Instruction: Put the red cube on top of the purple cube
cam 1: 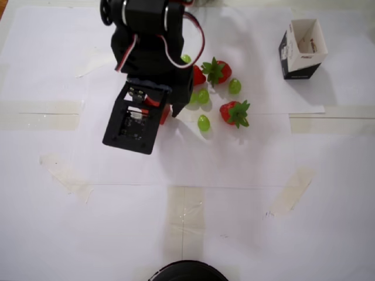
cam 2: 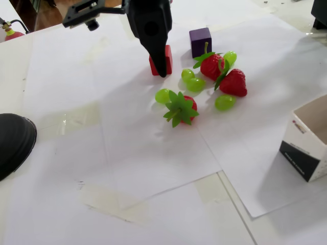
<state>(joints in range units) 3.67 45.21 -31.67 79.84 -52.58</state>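
Note:
The red cube (cam 2: 168,53) sits on the white paper, left of the purple cube (cam 2: 200,42) in the fixed view. My gripper (cam 2: 162,64) has come down over the red cube and is open. Its black near finger (cam 2: 159,61) stands against the cube's front face, with its tip at the paper. The other finger is hidden behind. In the overhead view the arm and wrist camera mount cover the area around the cubes. Only a sliver of the red cube (cam 1: 165,113) shows beside the gripper (cam 1: 160,109), and the purple cube is hidden under the arm.
Three strawberries (cam 2: 210,65) (cam 2: 235,82) (cam 2: 181,107) and several green grapes (cam 2: 194,84) lie just right of the cubes. An open black-and-white carton (cam 2: 306,143) stands at the right. A black round object (cam 2: 13,143) sits at the left edge.

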